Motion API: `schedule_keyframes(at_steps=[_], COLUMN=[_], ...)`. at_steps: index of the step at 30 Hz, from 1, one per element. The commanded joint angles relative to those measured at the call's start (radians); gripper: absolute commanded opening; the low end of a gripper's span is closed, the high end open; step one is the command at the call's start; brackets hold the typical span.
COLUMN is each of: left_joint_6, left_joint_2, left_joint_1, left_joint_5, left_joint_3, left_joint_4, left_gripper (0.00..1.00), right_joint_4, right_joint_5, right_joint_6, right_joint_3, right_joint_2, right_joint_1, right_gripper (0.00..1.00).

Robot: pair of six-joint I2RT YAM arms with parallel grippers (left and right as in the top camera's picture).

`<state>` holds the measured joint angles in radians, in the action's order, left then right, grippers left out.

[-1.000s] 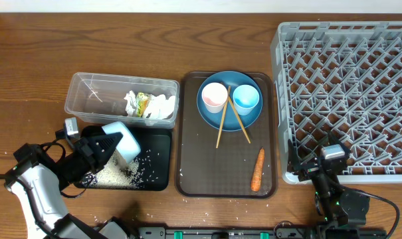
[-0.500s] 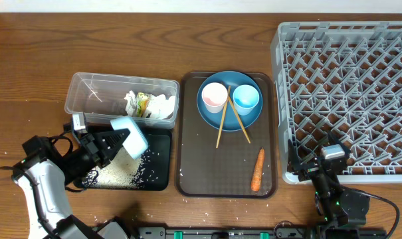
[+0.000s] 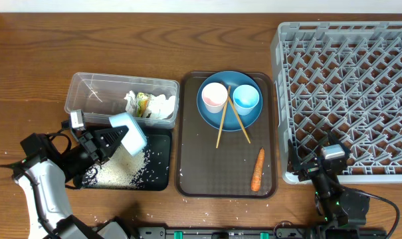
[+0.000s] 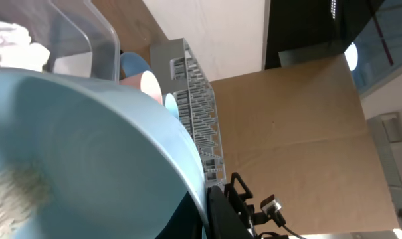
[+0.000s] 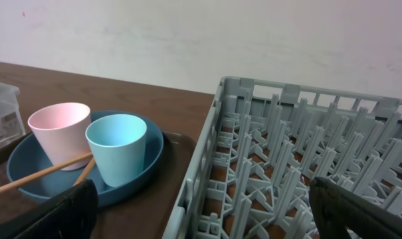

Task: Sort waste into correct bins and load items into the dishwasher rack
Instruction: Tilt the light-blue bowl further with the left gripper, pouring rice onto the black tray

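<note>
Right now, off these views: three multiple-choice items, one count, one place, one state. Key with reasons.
1. How many cups stand on the blue plate?
A) one
B) two
C) three

2. Where does the carrot lie?
A) on the blue plate
B) on the bare table
C) on the brown tray

3. How is the bowl in the left gripper held?
A) tilted over the black tray
B) upright on the blue plate
C) flat on the bare table

Key:
1 B: a pink cup and a light blue cup stand side by side.
2 C: it lies on the tray's bare floor, apart from the plate.
3 A: the bowl leans on its side above the tray, where rice lies.
</note>
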<state>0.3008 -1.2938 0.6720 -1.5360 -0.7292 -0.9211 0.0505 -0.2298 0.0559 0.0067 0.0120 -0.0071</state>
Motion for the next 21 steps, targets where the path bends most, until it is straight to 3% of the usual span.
schedule_keyframes(at_steps=[1, 21], left_joint_6=[-0.051, -0.116], left_joint_2=[0.006, 0.003], left_joint_1=[-0.004, -0.011], left_joint_5=[-0.021, -0.037], left_joint_3=[0.000, 0.000], left_joint_4=[0.016, 0.047], left_gripper=[0.06, 0.06], right_joint_4=[0.005, 0.005], right_joint_5=[0.005, 0.005], right_joint_6=[0.005, 0.005], right_joint_3=[-0.001, -0.001], right_joint_2=[-0.005, -0.005], right_joint_1=[-0.006, -0.006], right_gripper=[0.99, 0.99])
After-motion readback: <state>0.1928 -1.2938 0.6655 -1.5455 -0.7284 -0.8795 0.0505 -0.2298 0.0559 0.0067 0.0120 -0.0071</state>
